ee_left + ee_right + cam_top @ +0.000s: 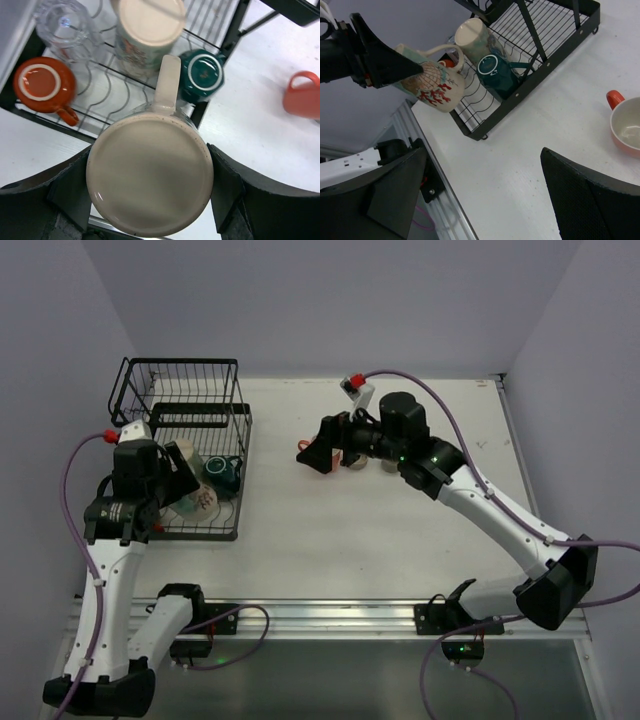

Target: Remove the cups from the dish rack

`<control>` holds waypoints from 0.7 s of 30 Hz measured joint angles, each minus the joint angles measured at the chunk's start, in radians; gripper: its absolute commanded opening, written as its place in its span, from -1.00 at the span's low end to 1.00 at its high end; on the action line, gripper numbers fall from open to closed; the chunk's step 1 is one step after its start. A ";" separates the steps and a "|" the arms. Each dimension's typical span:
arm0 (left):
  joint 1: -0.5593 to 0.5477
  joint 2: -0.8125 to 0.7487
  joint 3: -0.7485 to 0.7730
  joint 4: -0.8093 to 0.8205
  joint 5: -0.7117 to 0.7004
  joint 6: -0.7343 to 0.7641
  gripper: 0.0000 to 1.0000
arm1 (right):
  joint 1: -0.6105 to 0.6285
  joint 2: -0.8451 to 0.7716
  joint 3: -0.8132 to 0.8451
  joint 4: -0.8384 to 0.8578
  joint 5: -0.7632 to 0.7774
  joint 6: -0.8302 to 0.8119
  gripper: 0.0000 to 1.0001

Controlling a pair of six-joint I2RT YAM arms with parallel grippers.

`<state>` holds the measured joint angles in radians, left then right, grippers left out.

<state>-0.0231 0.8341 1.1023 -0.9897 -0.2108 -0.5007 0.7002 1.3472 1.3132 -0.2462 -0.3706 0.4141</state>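
Cream mug (150, 177) gripped by left fingers (227, 187), teal cup (201, 75) just beyond in dish rack (234, 31), right fingers (580, 200) spread

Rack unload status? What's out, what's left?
Done: one orange-red mug and two other cups sit on the white table, outside the black wire dish rack. In hand: left gripper holds a cream mug with red pattern above the rack. Left in rack: upside-down orange-red cup, clear glass tumbler, tall cream cup, dark teal cup. Right gripper is open, empty.
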 measured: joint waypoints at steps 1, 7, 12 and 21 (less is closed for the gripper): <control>-0.004 -0.002 0.004 -0.006 0.019 0.000 -0.76 | 0.000 -0.007 -0.010 0.012 -0.007 0.013 0.98; -0.026 -0.035 0.006 0.008 0.245 -0.024 -0.78 | 0.000 -0.076 -0.147 0.128 -0.034 0.113 0.98; -0.053 -0.040 -0.005 0.137 0.488 -0.085 -0.75 | 0.001 -0.207 -0.382 0.309 -0.043 0.244 0.98; -0.083 -0.055 -0.171 0.595 0.763 -0.236 -0.73 | 0.054 -0.322 -0.716 0.624 -0.035 0.473 0.92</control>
<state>-0.1059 0.7792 0.9318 -0.3950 0.5522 -0.7368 0.7540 1.0256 0.5976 0.3782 -0.4061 0.8875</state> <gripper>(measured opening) 0.798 0.979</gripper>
